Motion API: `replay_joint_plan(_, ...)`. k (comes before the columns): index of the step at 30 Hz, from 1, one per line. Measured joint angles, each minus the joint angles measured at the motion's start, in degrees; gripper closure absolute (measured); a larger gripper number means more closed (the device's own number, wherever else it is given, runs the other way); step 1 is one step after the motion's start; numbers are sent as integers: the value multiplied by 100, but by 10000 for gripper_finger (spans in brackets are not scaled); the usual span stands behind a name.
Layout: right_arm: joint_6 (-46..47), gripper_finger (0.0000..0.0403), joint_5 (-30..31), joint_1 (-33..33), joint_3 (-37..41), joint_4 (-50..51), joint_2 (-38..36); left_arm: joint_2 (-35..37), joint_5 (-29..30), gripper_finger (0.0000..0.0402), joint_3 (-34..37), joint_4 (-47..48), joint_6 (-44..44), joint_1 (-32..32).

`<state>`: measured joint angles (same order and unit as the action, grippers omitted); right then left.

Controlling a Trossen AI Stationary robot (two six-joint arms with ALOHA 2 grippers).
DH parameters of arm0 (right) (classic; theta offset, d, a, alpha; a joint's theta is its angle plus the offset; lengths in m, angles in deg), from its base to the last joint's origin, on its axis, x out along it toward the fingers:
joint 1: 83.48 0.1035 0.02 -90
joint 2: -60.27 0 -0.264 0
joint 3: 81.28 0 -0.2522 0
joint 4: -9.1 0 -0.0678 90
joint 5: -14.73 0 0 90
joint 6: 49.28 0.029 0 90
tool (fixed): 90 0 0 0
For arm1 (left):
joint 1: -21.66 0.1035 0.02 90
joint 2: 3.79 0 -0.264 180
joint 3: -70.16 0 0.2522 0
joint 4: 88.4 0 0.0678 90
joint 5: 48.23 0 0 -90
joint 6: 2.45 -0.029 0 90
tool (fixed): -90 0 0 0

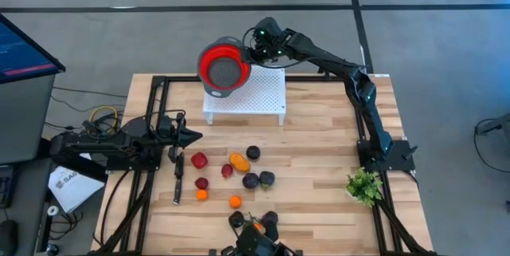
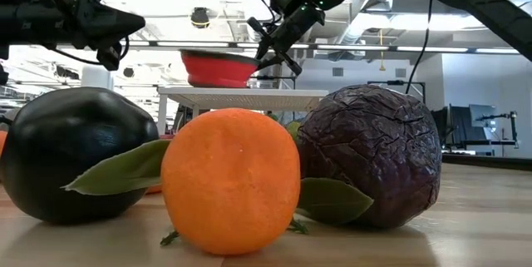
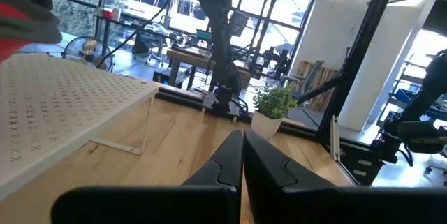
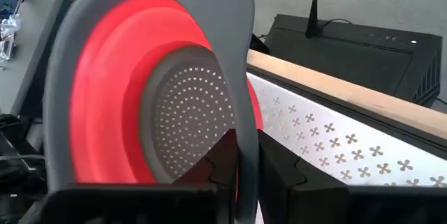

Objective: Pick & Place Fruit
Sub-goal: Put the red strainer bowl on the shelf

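Observation:
A red bowl (image 1: 223,67) with a grey rim is over the far left corner of the white perforated shelf (image 1: 253,96), with my right gripper (image 1: 253,49) shut on it. Several toy fruits lie on the wooden table near the shelf: red ones (image 1: 198,160), dark ones (image 1: 253,153), small orange balls (image 1: 235,201) and an oblong orange-yellow piece (image 1: 238,161). An orange ball (image 2: 230,180) and two dark fruits (image 2: 370,155) lie at the near edge. My left gripper (image 1: 195,135) is shut at the table's left and holds nothing. My right gripper pinches the bowl's grey rim (image 4: 246,123) between its two fingers, on the bowl's right side. The fingers (image 4: 279,175) come slanting down from the table's far right. The bowl's opening faces up, slightly tilted. Its bottom (image 2: 218,82) is level with the shelf's top; touching or not, I cannot tell.
A green leafy sprig (image 1: 364,186) stands at the table's right edge, beside my right arm's base. Black frame rails run along the table's left and right sides. Between the shelf and the fruits lies bare wood.

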<state>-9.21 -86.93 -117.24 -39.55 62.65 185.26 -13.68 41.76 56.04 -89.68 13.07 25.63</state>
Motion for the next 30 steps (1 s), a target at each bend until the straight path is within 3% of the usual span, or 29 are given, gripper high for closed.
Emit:
replay_joint_plan(17, 5, 345, 65, 109, 2, -244, 365, -2, -2, 395, 0, -62, 129, 2)
replay_joint_plan(22, -161, 310, 59, 112, 2, -267, 365, -2, -3, 395, 0, -64, 131, 0)
replay_joint_plan(30, -564, 218, 64, 94, 7, -563, 264, -2, -2, 395, 1, -69, 181, 1)
